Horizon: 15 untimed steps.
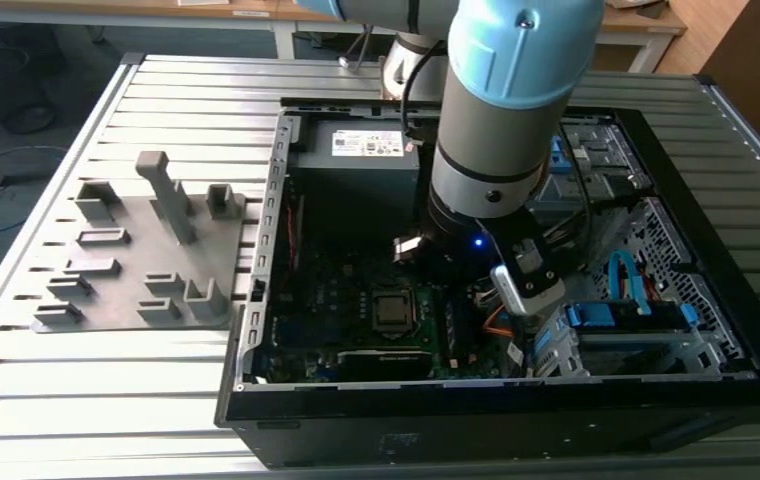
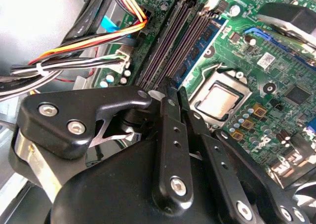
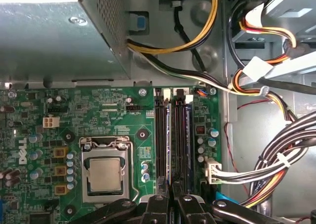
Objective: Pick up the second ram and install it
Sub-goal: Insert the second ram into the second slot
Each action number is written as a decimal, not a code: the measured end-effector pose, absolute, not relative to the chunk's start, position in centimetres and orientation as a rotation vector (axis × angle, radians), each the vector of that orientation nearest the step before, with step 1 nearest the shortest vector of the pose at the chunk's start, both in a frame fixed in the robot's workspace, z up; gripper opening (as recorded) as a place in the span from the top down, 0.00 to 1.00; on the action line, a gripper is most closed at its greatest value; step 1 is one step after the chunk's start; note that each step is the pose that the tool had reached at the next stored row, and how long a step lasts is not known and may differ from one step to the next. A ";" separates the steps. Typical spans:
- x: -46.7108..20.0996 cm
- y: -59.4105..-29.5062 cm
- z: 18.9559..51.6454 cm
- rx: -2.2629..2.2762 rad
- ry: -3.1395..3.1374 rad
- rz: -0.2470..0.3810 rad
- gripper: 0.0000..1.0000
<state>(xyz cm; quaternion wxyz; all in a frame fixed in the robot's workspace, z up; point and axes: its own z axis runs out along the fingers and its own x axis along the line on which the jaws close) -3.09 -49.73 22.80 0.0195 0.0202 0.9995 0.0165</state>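
A blue-green ram (image 2: 206, 40) stands on edge in a slot of the green motherboard (image 3: 98, 110), beside the dark empty slots (image 2: 165, 41). In the first wrist view the same ram (image 3: 168, 135) runs away from my fingertips. My gripper (image 2: 176, 91) is low inside the open computer case (image 1: 260, 300), its black fingers (image 3: 159, 204) pressed together with nothing visible between them. The tips hover at the near end of the slot row, in line with the ram's end; I cannot tell whether they touch it. In the exterior view the gripper (image 1: 458, 275) sits under the arm's wrist.
The bare processor (image 3: 104, 174) lies next to the slots. Bundled cables (image 3: 276, 155) crowd the other side. A power supply (image 1: 367, 145) fills the case's far end, a drive cage with blue parts (image 1: 620, 320) its right. A grey fixture (image 1: 140, 250) lies on the slatted table.
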 end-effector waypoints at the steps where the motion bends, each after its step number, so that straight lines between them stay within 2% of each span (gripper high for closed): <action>1: -3.1 -49.7 22.8 0.062 3.101 0.050 0.86; 15: -3.1 -49.7 21.8 0.059 3.102 0.034 0.86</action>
